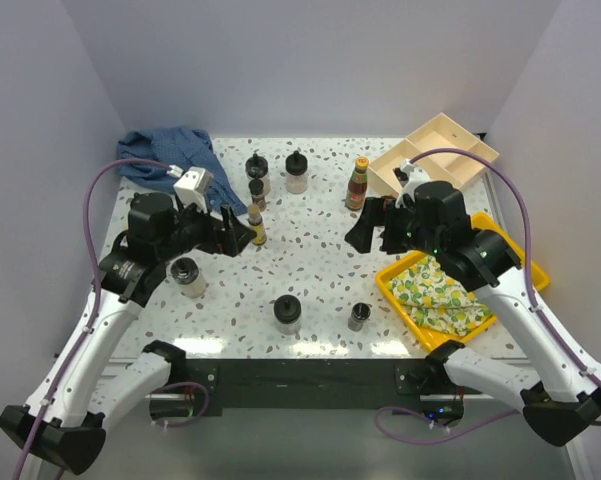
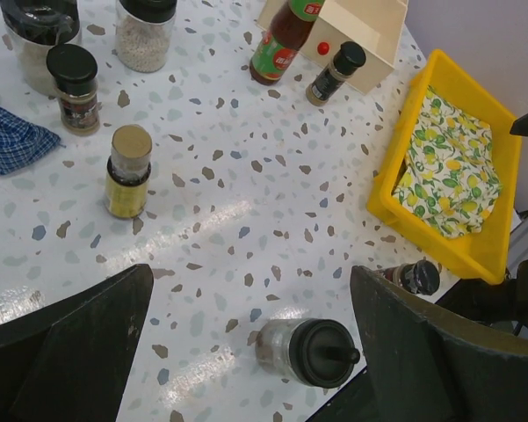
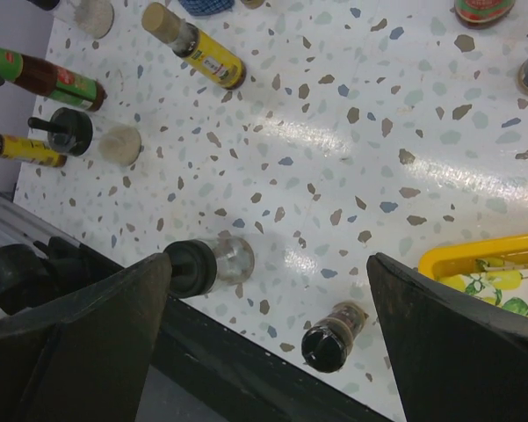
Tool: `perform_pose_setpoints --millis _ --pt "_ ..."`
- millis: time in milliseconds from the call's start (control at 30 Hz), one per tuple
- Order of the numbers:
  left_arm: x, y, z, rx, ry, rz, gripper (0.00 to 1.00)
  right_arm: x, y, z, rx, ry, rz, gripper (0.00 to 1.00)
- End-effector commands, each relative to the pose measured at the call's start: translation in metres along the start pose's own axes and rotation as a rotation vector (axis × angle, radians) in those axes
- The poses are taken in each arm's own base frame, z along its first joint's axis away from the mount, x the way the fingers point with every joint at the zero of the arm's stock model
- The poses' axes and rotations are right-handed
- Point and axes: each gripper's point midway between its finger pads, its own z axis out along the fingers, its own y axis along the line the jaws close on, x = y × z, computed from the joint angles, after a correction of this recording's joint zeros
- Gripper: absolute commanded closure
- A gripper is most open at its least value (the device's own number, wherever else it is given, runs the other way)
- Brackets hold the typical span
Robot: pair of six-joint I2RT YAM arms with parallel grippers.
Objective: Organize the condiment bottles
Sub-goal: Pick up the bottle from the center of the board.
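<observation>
Condiment bottles (image 2: 127, 171) are scattered all over the speckled table (image 1: 310, 265), and tbh none are sat in the beige divided tray (image 1: 450, 135) at the far right corner. Both arms are hung over the middle, roughly facing each other. The left gripper (image 2: 250, 290) is spread wide with nothing between its fingers. Same deal for the right gripper (image 3: 271, 264): fingers wide apart, nothing grasped.

On the far side, a black-lidded jar (image 1: 258, 170) and a second jar (image 1: 296, 174) are stood near each other, with a small shaker (image 1: 255, 190) just in front of the first. A yellow-labelled bottle (image 1: 256, 228) is seen upright just beside the left gripper's fingertips. A yellow-capped sauce bottle (image 1: 357, 185) is parked just beside the beige tray, and in the left wrist view a dark-capped shaker (image 2: 334, 75) is tucked next to it against the tray wall.

On the near side, a squat jar (image 1: 187, 277) is found close to the left arm, a middle jar (image 1: 287, 313) sits front and centre, and a tiny dark shaker (image 1: 358, 317) is placed between that and the yellow tray (image 2: 464, 83). A lemon-print cloth (image 2: 448, 167) is laid in the yellow tray. A blue checked cloth (image 1: 165, 148) is bunched at the far left.
</observation>
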Motion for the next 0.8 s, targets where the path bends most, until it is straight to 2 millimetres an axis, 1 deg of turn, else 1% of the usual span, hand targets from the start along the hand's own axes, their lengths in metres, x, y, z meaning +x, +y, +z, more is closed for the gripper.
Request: perform_pose_setpoints --millis 0,133,167,233,300,333,367,400,433,467,533,567,600,633,667,700,733,767 --pt "-0.026 -0.013 -0.015 0.031 -0.090 0.033 0.00 -0.016 0.006 -0.005 -0.018 -0.070 0.012 0.01" --pt "-0.025 -0.007 -0.018 0.006 -0.110 0.081 0.00 -0.020 0.007 -0.005 -0.013 -0.078 0.022 0.01" --pt "-0.027 -0.007 -0.022 0.001 -0.129 0.095 0.00 -0.022 0.006 -0.005 -0.008 -0.085 0.022 0.01" --pt "-0.026 -0.001 -0.022 -0.023 -0.149 0.119 0.00 -0.031 0.006 -0.007 0.007 -0.112 0.018 0.01" --pt "-0.027 0.000 -0.026 -0.025 -0.180 0.139 0.00 -0.043 0.003 -0.004 0.039 -0.141 0.000 0.01" --pt "-0.025 0.002 -0.024 -0.028 -0.194 0.147 0.00 -0.055 0.004 -0.007 0.049 -0.173 -0.035 0.01" --pt "-0.026 0.001 -0.027 -0.022 -0.220 0.155 0.00 -0.060 0.000 0.000 0.080 -0.178 -0.051 0.02" --pt "-0.026 0.000 -0.028 -0.016 -0.237 0.159 0.00 -0.076 -0.003 -0.002 0.118 -0.216 -0.075 0.03" --pt "-0.021 0.003 -0.025 -0.014 -0.250 0.159 0.00 -0.083 -0.008 0.000 0.154 -0.233 -0.093 0.04" --pt "-0.023 0.001 -0.030 -0.007 -0.280 0.167 0.00 -0.096 -0.020 0.000 0.238 -0.273 -0.110 0.07" --pt "-0.018 0.006 -0.029 -0.021 -0.296 0.164 0.00 -0.115 -0.033 0.010 0.339 -0.305 -0.162 0.11" --pt "-0.018 0.007 -0.034 -0.026 -0.317 0.169 0.00 -0.122 -0.039 0.015 0.387 -0.318 -0.180 0.14" --pt "-0.016 0.009 -0.034 -0.033 -0.325 0.168 0.00 -0.129 -0.049 0.026 0.451 -0.313 -0.232 0.21" --pt "-0.012 0.014 -0.033 -0.049 -0.328 0.169 0.00 -0.136 -0.050 0.035 0.466 -0.324 -0.255 0.24" --pt "-0.011 0.014 -0.037 -0.052 -0.347 0.176 0.00 -0.140 -0.053 0.042 0.486 -0.318 -0.275 0.26" --pt "-0.009 0.015 -0.038 -0.055 -0.358 0.177 0.00 -0.151 -0.055 0.042 0.516 -0.333 -0.293 0.31" --pt "-0.004 0.019 -0.036 -0.058 -0.362 0.174 0.00 -0.149 -0.060 0.061 0.535 -0.299 -0.308 0.32" --pt "-0.005 0.016 -0.042 -0.046 -0.394 0.182 0.00 -0.153 -0.065 0.067 0.546 -0.291 -0.310 0.32"
